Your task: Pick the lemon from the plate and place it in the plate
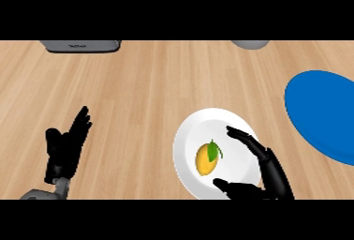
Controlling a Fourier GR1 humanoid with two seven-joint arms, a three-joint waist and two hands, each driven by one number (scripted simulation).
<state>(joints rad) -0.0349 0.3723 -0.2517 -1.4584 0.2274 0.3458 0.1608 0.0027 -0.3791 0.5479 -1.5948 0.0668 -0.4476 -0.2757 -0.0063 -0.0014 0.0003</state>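
Note:
A yellow lemon (207,159) with a green leaf lies on the white plate (207,124) at the lower middle of the head view. My right hand (268,174) hovers over the plate's right side, open, its fingers and thumb spread on either side of the lemon without touching it. A blue plate (325,112) sits at the right edge, partly cut off. My left hand (66,147) rests open at the lower left, fingers pointing up, well away from both plates.
A grey appliance (79,45) stands at the counter's far left edge. A grey round object (250,43) shows at the far edge right of centre. Bare wooden counter lies between the left hand and the white plate.

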